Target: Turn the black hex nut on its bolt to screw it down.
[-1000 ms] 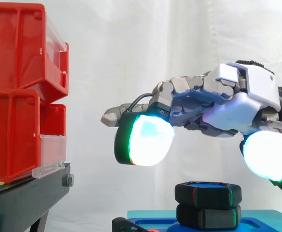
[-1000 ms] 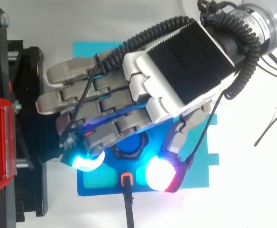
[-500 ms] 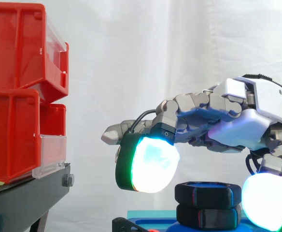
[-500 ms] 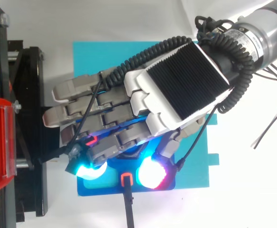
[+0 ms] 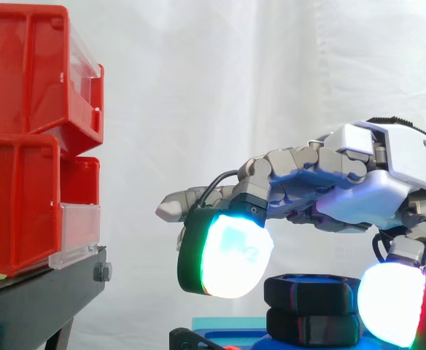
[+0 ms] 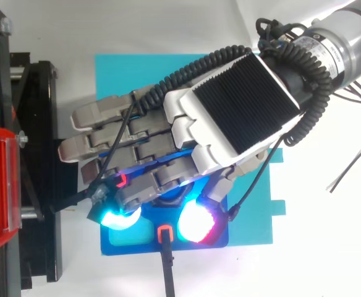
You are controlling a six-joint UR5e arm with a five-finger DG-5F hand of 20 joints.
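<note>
Side view, chunky blk hex nut (image 5: 314, 292), hand (image 5: 359, 189) splayed above

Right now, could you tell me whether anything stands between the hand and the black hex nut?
Nothing visible does. The hand hangs just above the black hex nut, with a fingertip on either side of it.

Location: robotics lab bench. What I see: white curtain (image 5: 198, 87) backdrop; red bins (image 5: 16, 189) stacked on black stand (image 5: 45, 299); blue fixture plate (image 6: 125, 74); the arm-mounted hand (image 5: 366, 197) I drive.
</note>
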